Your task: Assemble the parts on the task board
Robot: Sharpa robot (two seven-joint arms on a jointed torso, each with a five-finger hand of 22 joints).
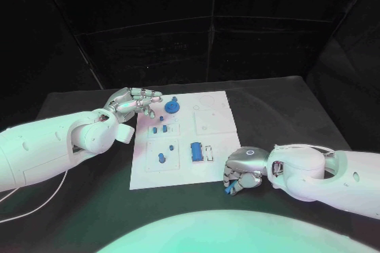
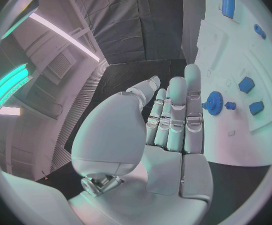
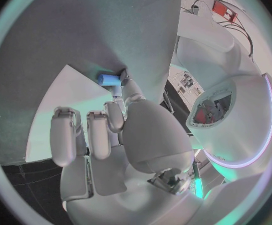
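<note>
Nearest the robot, the right hand (image 1: pixel 241 175) is seen held above the black table (image 1: pixel 301 110) just off the near right corner of the task board (image 1: pixel 218 173). Its fingers are curled downward, and a small blue part (image 1: pixel 230 191) is pinched at its fingertips (image 1: pixel 235 186), above the table surface beside the board's near edge. In the right wrist view the same blue part (image 3: pixel 109 79) is seen held at the tip of one finger (image 3: pixel 119 88), with the remaining fingers bent loosely beside it and holding nothing.

Further in, on the near half of the task board, a blue rectangular block (image 1: pixel 195 150) is seated close to the board's right edge, and a small blue peg piece (image 1: pixel 162 157) is placed toward the left edge. Beyond these, around the board's middle, two small blue blocks (image 1: pixel 161 130) are set side by side.

Toward the far left corner of the board, a blue gear (image 1: pixel 173 106) is seen lying flat. The left hand (image 1: pixel 134 103) is held over the far left edge of the board, just beside the gear; its fingers are extended and apart, and nothing is gripped. In the left wrist view the hand's fingers (image 2: pixel 176 110) are straight, with the gear (image 2: pixel 214 103) just past them on the white plate.
</note>
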